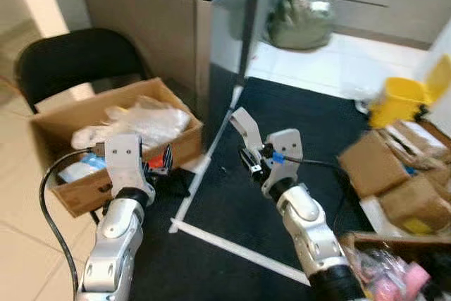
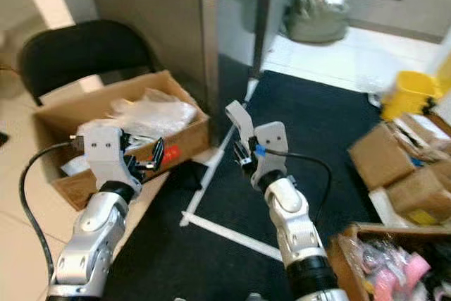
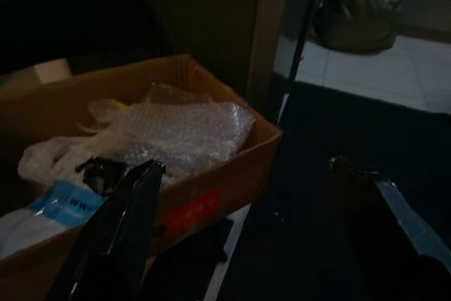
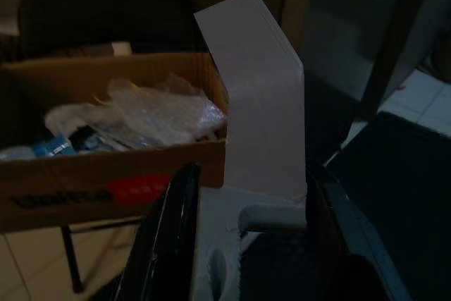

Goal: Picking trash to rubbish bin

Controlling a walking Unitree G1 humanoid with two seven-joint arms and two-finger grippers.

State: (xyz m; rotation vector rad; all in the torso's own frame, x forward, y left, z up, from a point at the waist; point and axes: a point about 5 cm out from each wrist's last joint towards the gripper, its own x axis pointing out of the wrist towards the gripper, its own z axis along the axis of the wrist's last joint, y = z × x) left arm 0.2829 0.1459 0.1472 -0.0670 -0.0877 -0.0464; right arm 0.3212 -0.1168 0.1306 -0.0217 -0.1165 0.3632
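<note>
At frame centre the right gripper (image 1: 248, 147) clamps a bent grey bracket (image 4: 257, 96), raised over the dark mat (image 1: 310, 139). At lower left the left gripper (image 3: 246, 237), fingers spread and empty, hovers beside the box (image 1: 84, 192) of bubble wrap (image 1: 144, 121) on a chair (image 1: 77, 58).

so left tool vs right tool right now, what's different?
Left tool is open and holds nothing; right tool is shut on a bent grey bracket. Left tool sits right by the cardboard box on the chair; right tool hangs further off, over the dark mat. Both point toward the box of bubble wrap.
</note>
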